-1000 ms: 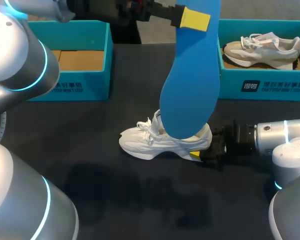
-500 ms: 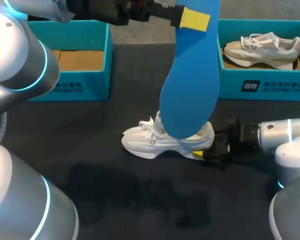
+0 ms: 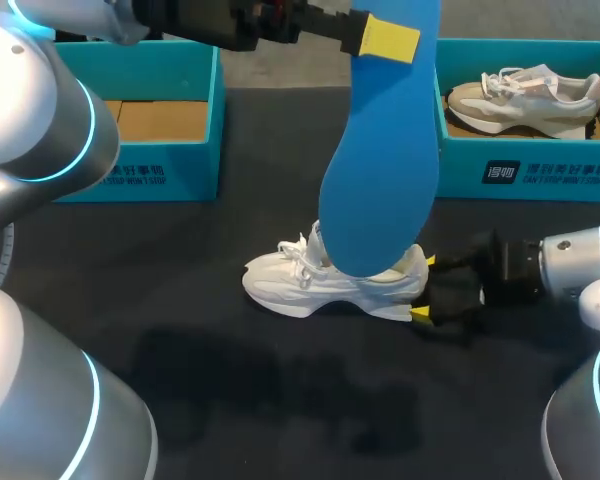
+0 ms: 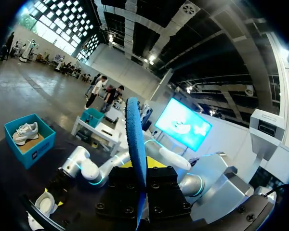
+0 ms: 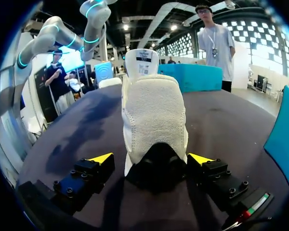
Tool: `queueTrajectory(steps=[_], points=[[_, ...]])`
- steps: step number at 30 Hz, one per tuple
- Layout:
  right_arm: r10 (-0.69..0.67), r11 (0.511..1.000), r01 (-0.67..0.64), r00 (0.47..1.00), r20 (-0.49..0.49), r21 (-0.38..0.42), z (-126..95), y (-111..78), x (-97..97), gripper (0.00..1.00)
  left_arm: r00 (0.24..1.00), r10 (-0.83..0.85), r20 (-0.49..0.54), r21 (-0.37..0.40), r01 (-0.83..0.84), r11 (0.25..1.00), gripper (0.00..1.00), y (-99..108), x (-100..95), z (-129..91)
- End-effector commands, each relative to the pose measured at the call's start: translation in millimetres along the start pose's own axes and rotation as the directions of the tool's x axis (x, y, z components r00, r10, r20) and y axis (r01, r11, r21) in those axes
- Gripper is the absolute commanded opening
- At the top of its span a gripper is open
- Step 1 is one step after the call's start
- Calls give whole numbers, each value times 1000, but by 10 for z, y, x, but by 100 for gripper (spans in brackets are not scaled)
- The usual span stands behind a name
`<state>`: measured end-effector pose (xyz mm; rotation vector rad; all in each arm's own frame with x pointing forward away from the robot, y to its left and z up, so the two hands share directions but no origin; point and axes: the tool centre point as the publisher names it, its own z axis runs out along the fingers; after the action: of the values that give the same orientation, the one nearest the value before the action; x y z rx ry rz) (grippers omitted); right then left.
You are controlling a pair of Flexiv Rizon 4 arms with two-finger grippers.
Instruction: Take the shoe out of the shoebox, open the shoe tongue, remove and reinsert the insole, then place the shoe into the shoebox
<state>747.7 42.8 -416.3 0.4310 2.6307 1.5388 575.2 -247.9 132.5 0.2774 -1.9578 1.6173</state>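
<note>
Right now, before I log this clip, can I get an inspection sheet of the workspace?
Surface: black table, no spill seen.
Job's things: white shoe standing on its sole mid-table; blue insole held up in the air; left shoebox empty.
Clutter: right shoebox holding a beige shoe.
Grippers: left gripper shut on the insole; right gripper open, one finger on each side of the white shoe's heel, not touching.
Cables: nothing seen.
Surroundings: nothing seen reaching over the table.
</note>
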Motion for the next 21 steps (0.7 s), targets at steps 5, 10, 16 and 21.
queueTrajectory(steps=[5,10,16,21], points=[[7,979,-5,1000,-8,203,-213,158,106,100,1000,0,1,0,0,1000,0,5,-3,5],[1,955,4,1000,-15,297,-199,256,121,100,1000,0,1,0,0,1000,0,5,-3,5],[-16,920,27,999,-31,392,-134,407,152,100,1000,0,1,0,0,1000,0,5,-3,5],[-31,882,47,999,-42,469,-109,500,202,100,1000,0,1,0,0,1000,0,5,-3,5]])
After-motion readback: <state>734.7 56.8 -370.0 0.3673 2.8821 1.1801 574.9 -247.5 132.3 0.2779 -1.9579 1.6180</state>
